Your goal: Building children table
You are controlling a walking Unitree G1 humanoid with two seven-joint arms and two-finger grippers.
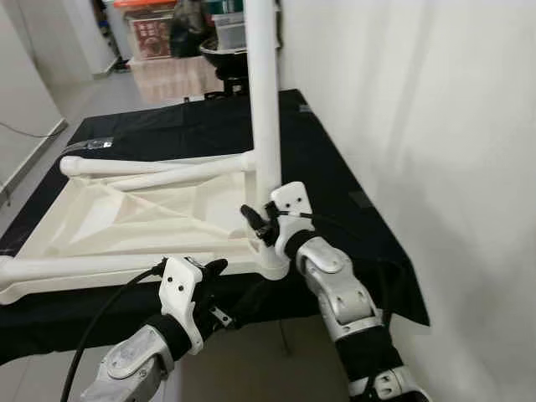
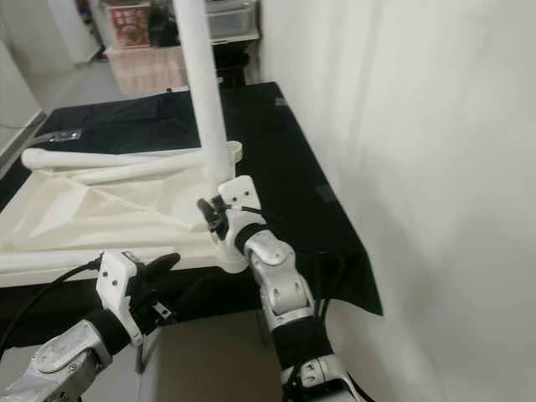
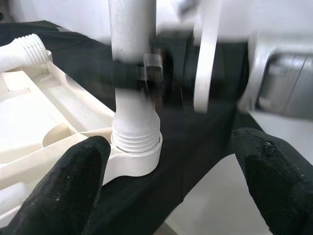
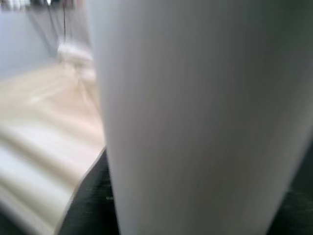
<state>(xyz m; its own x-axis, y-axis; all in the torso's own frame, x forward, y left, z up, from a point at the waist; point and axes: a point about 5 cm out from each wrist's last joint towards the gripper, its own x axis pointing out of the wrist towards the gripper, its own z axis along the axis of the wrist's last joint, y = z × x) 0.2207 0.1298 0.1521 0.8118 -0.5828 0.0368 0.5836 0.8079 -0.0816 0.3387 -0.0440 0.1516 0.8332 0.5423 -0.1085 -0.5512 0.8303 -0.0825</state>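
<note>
The left gripper (image 1: pixel 219 266), nearest the camera, hovers at the near edge of the worktop (image 1: pixel 335 159), its two black fingers (image 3: pixel 73 181) spread wide apart and holding nothing. Between those open jaws, seen from the left wrist, stands the threaded foot of an upright white table leg (image 1: pixel 265 100), seated in the round socket (image 3: pixel 134 159) at the near right corner of the upturned white tabletop (image 1: pixel 126 218).

The tabletop lies underside up on the black cloth (image 1: pixel 193 126) that covers the worktop, its moulded ribs showing. The right gripper (image 1: pixel 258 219) is open at the upright leg just above the socket, with the leg rising out of the picture's top. The right wrist view is blurred; the pale leg stands close before it, with the cream tabletop beyond.

A second white leg (image 1: pixel 151 165) lies flat along the far edge of the tabletop, its ribbed end at the far left corner, and a third leg (image 1: pixel 75 270) lies along the near edge, beside the left gripper. A white wall (image 1: pixel 435 167) runs along the worktop's right edge. A box with red panels (image 1: pixel 152 33) stands beyond the far edge; its writing is too small to read.
</note>
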